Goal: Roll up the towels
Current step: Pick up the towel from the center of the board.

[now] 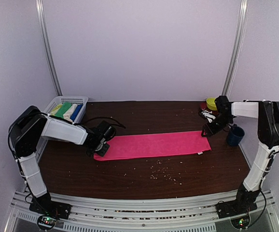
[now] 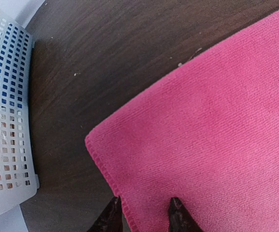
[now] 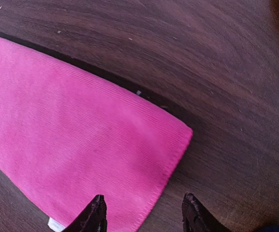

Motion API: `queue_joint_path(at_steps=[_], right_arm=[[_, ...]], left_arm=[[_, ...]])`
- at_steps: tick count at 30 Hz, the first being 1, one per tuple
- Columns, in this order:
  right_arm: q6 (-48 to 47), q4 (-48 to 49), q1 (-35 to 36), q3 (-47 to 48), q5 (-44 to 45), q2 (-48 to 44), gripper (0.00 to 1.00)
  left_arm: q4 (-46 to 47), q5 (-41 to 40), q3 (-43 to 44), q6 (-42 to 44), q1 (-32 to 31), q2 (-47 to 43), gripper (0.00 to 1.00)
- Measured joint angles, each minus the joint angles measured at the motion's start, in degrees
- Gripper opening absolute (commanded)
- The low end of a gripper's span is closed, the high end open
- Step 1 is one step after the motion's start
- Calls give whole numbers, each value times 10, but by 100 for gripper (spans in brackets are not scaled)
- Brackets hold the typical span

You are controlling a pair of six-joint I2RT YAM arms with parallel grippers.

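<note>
The pink towel point(image 1: 154, 145) lies flat, long axis running left-right.

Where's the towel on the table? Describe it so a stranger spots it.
Start at the dark wooden table. Across its middle lies the pink towel, a long flat strip. The other towels, green, blue and cream, sit in the white basket, far left.

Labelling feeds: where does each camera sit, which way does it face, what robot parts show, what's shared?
Top external: high behind the robot, facing down over the table; left arm, right arm, left gripper, right gripper show.
Left wrist: on left arm, facing down at left end of pink towel and basket; own fingertips show.
Right wrist: facing down at towel's right end; own fingertips show.
Shared: towel in all three.
</note>
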Motion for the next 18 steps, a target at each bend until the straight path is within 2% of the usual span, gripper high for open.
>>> queue_joint_path(at_steps=[6, 18], right_arm=[[42, 20, -51, -61, -26, -9, 57], [103, 38, -52, -83, -83, -3, 51]], left_arm=[[3, -13, 3, -3, 0, 7, 34], [1, -20, 4, -9, 0, 6, 40]])
